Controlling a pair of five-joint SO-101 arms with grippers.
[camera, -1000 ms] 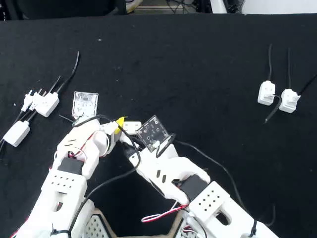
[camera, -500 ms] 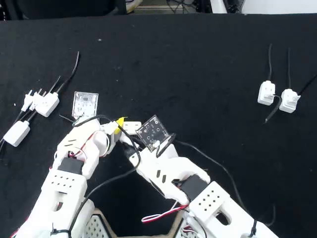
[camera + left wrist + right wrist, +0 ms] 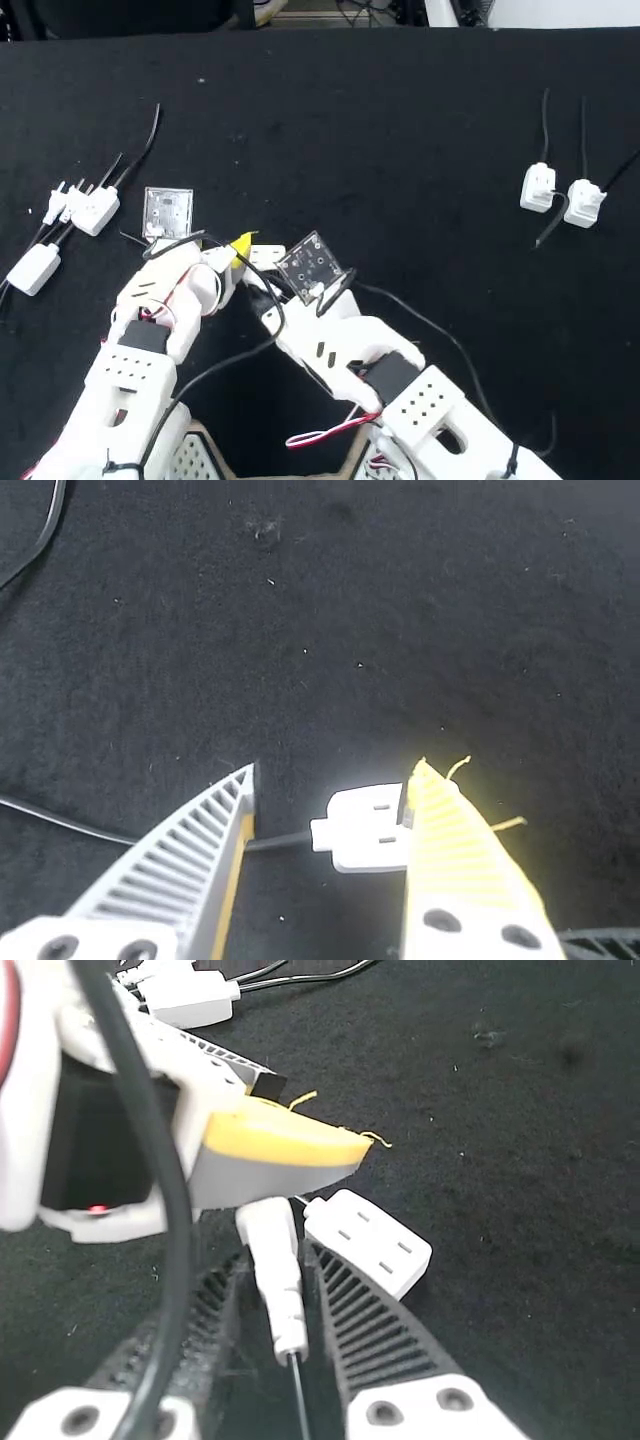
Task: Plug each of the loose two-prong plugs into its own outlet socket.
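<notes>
The left tool (image 3: 334, 770) has twisted slightly this last second and stands released, the outlet socket (image 3: 365, 828) lying on the surface (image 3: 300, 600) between its jaws, close by the yellow one. The right tool (image 3: 278, 1252) hasn't budged, clenched on a plug (image 3: 280, 1300) just beside that socket; to my eye, nothing's plugged in yet.

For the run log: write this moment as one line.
left claw: open around white plastic outlet socket block | right claw: shut on white two-prong plug | plug beside socket, visible slots empty
</notes>
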